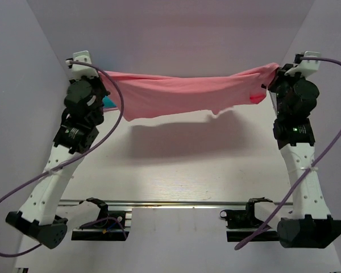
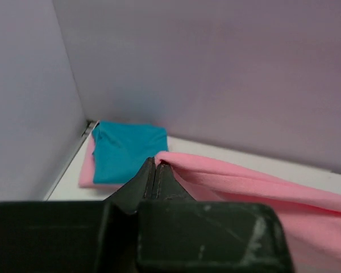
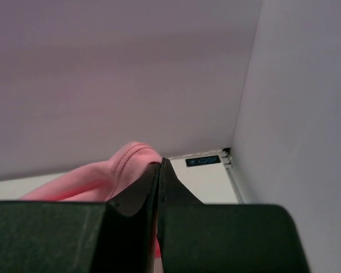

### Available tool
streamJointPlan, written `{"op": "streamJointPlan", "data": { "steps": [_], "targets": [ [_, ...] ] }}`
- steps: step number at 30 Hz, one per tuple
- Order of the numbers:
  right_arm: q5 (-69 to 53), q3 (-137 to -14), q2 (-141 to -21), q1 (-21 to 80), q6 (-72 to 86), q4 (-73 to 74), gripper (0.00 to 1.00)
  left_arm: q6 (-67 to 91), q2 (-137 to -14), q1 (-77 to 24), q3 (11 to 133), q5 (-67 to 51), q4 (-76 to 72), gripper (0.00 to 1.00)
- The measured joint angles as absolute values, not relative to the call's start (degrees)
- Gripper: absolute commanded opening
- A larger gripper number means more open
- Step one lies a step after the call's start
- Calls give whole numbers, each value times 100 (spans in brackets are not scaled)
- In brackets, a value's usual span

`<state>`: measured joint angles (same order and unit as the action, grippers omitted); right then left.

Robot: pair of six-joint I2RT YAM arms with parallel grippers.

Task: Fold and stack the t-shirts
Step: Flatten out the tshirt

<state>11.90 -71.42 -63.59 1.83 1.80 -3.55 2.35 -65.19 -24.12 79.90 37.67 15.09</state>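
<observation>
Salmon-pink t-shirt is held stretched above the counter, its ends clamped by the left tool and the right tool; folded teal-blue t-shirt is stacked on pale pink t-shirt at the far-left corner.

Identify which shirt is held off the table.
The salmon-pink shirt: it hangs stretched between the left gripper and right gripper, while the teal shirt lies folded on the pale pink shirt.

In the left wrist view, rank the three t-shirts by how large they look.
1. salmon-pink shirt: largest, though it is nearest the camera, which inflates it.
2. teal-blue shirt: folded, in the far corner.
3. pale pink shirt: only a strip shows under the teal one, so its real size is unclear.
</observation>
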Motion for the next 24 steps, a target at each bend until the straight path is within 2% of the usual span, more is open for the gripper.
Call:
{"op": "streamJointPlan", "data": {
  "steps": [11,24],
  "targets": [
    [1811,-7183,-5011,185,-340,-10,0,27,-5448,-2412,8482,3205,1568,0],
    [2110,-7043,-3422,185,-322,156,0,563,-4224,-2440,8189,2705,2049,0]
  ]
}}
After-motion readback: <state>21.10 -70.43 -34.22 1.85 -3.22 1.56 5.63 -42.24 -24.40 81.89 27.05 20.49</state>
